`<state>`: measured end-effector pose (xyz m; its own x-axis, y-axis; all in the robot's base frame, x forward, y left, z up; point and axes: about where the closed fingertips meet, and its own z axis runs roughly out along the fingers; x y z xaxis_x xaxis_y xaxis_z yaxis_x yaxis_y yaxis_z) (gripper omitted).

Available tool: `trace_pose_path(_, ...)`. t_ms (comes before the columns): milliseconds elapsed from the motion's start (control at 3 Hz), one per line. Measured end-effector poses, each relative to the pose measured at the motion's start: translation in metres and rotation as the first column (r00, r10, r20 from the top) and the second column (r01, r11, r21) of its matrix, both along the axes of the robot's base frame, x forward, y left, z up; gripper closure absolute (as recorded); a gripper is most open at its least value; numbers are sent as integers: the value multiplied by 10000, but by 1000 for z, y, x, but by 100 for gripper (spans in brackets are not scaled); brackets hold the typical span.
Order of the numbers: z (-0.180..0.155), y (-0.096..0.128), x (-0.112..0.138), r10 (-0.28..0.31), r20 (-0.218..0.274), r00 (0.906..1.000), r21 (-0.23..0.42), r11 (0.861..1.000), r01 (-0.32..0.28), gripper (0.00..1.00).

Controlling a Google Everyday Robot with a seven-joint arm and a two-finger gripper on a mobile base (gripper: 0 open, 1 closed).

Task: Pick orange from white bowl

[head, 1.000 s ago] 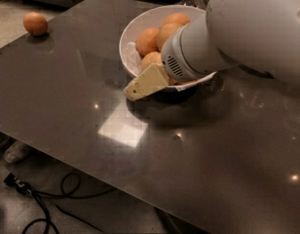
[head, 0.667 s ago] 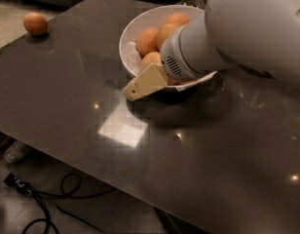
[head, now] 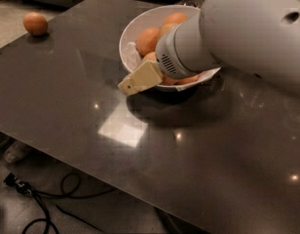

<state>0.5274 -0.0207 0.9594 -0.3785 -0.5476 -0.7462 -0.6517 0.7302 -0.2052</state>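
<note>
From where I stand the big white arm point(head: 252, 33) leans over the dark table point(head: 67, 111), hiding part of the white bowl point(head: 133, 26). Nothing looks picked yet: the oranges point(head: 147, 39) sit piled inside on crinkled paper, round and matte. The cream gripper point(head: 139, 78) juts past the bowl's near rim; spread or closed, I cannot tell. A stray orange point(head: 35, 23) lies well apart

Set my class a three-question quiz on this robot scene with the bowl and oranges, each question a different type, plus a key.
1. True or false: the gripper hovers over the lone orange.
2. Where is the lone orange? A in the white bowl; B on the table, far left; C on the floor.
3. Fill in: the white bowl holds several ____.
Key: 1 false, it is at the white bowl's front-left rim; 2 B; 3 oranges.
</note>
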Motion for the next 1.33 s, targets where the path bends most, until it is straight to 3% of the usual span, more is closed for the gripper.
trace_pose_path(333,5,9,12,47,582,9983,-57,10000,-44,8)
trace_pose_path(667,8,14,24,22,1064,9943,-217,9998,1,23)
trace_pose_path(1333,5,1,49,-492,1409,9888,-454,9974,561,17)
